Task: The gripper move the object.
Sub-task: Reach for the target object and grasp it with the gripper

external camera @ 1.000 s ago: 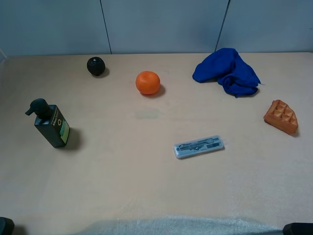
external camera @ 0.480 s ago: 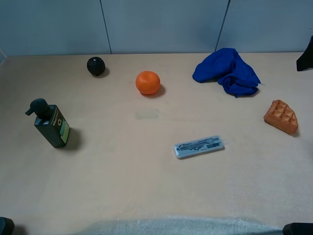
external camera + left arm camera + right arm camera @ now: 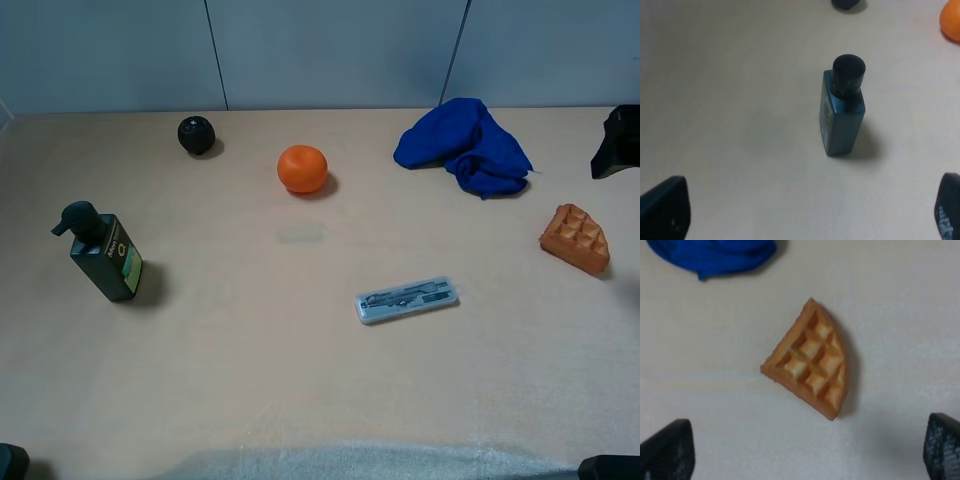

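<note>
The toy waffle wedge [image 3: 575, 238] lies flat on the table [image 3: 250, 380], toward 3 o'clock of the tabletop in the high view. The blue cloth [image 3: 465, 145] is at about 11 o'clock from it and well apart. The right gripper [image 3: 805, 452] is held above the table, at roughly 1 o'clock from the waffle. Its fingers [image 3: 665, 450] are spread wide with nothing grasped, and the waffle is untouched. The left gripper [image 3: 805, 210] is likewise spread wide and empty, well away from the dark pump bottle [image 3: 842, 112] at 9 o'clock. The task is judged barely begun. Only positioning near the waffle is done; descent, closing, lifting and carrying are all left.
</note>
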Controlling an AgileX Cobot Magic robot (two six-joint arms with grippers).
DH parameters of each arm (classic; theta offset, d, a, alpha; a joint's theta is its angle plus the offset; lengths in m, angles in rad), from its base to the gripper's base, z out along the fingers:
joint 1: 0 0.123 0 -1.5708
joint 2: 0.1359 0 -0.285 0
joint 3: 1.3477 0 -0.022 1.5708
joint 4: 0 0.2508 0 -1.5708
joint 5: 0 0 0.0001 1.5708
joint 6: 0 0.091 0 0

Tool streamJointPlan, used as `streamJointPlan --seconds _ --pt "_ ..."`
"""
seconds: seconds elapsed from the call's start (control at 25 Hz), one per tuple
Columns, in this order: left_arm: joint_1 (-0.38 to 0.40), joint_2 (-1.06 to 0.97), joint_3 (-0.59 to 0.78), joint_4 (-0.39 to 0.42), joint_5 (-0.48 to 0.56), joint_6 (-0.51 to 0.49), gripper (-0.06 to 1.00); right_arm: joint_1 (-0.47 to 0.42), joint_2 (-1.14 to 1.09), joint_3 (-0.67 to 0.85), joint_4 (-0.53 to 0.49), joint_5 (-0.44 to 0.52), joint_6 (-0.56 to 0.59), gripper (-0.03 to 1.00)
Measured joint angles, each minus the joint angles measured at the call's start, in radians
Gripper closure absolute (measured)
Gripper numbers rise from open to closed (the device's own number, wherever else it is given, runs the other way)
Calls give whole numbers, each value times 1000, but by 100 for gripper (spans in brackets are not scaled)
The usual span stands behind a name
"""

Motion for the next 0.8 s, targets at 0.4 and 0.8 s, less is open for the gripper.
streamJointPlan --seconds 0.4,0.8 --pt "0 0 0 0 0 0 -5 -58 172 0 69 -37 -77 27" --pt "0 0 0 0 0 0 -5 -116 288 0 165 -73 -197 27"
